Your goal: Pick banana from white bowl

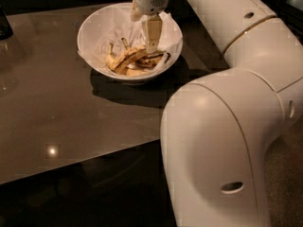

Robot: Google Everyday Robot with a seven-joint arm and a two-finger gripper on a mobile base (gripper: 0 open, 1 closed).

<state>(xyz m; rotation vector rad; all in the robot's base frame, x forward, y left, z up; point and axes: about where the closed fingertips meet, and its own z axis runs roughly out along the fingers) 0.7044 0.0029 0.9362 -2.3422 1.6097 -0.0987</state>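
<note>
The white bowl stands at the far side of the brown table, lined with crumpled white paper. Several overripe bananas lie in it. The banana, the longest, curved and brown-speckled, lies across the middle of the pile. My gripper hangs straight down from the white wrist into the bowl, its tip right at the banana's right part, touching or just above it. The shorter bananas lie beneath and beside it, partly hidden.
The glossy brown table runs to a front edge in the lower left. A dark object stands at its far left. My bulky white arm fills the right side and hides the table's right part.
</note>
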